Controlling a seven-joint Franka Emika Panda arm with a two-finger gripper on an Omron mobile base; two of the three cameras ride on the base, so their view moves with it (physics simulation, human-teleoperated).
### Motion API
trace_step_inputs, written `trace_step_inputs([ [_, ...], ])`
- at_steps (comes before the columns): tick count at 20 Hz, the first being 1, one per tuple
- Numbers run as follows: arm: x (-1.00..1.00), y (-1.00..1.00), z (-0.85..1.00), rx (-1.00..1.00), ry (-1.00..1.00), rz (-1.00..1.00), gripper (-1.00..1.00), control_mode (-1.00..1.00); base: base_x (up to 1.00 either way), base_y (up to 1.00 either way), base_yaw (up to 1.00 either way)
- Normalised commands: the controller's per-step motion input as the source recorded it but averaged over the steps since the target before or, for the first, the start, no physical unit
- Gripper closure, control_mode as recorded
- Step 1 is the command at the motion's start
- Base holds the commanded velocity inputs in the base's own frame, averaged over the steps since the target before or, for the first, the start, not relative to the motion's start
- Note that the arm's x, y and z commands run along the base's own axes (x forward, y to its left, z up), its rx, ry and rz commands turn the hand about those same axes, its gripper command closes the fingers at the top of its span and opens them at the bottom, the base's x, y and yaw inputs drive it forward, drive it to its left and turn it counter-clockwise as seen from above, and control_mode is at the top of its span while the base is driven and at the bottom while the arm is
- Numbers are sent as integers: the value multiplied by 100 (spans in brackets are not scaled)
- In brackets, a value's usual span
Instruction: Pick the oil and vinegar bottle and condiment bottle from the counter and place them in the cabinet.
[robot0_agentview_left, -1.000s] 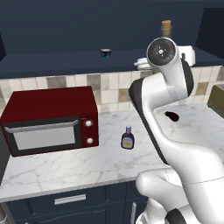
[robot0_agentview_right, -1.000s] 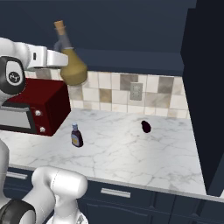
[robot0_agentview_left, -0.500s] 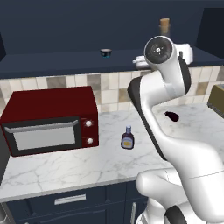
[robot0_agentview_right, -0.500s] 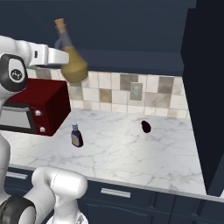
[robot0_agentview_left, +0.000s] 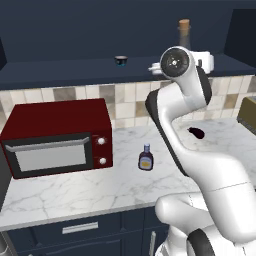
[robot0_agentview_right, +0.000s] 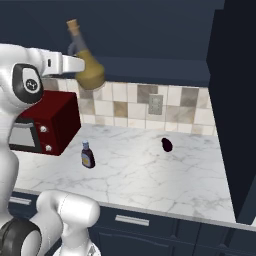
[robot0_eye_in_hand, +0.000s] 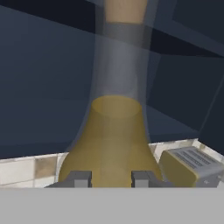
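Note:
The oil and vinegar bottle (robot0_agentview_right: 90, 75) hangs high in the air in front of the cabinet (robot0_agentview_right: 150, 67), tilted a little, with its cork at the top. My gripper (robot0_agentview_right: 79, 65) is shut on its amber belly. In the hand view the belly (robot0_eye_in_hand: 113, 144) sits between my two fingertips (robot0_eye_in_hand: 79, 178), and the neck rises above. From the left base view the bottle's neck (robot0_agentview_left: 184, 39) sticks up behind my arm, above the cabinet ledge (robot0_agentview_left: 65, 70). The condiment bottle (robot0_agentview_left: 145, 158) (robot0_agentview_right: 87, 155) stands upright on the counter (robot0_agentview_left: 75, 190), right of the microwave.
A red microwave (robot0_agentview_left: 55, 137) fills the counter's left part. A small dark object (robot0_agentview_left: 195, 132) (robot0_agentview_right: 166, 145) lies near the backsplash. A tiny dark cup (robot0_agentview_left: 120, 60) sits on the ledge. A toaster (robot0_agentview_left: 248, 113) (robot0_eye_in_hand: 190, 164) stands at the right, beside a tall dark unit (robot0_agentview_right: 235, 100).
The gripper has lifted the oil and vinegar bottle slightly higher and nearer to the cabinet. The condiment bottle has not moved.

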Motion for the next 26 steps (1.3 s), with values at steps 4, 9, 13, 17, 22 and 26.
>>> trace_step_inputs([
  [4, 41, -8, 0, 0, 0, 0, 100, -100, 0, 0, 0],
  [9, 42, -7, 0, 0, 0, 0, 100, -100, 0, 0, 0],
  [13, 40, -6, 1, 0, 0, 0, 100, -100, 0, 0, 0],
  [17, 36, -3, 0, 0, 0, 0, 100, -100, 0, 0, 0],
  [22, 33, -2, 0, 1, 0, 0, 100, -100, 0, 0, 0],
  [26, 38, -5, 0, 3, 0, 0, 100, -100, 0, 0, 0],
])
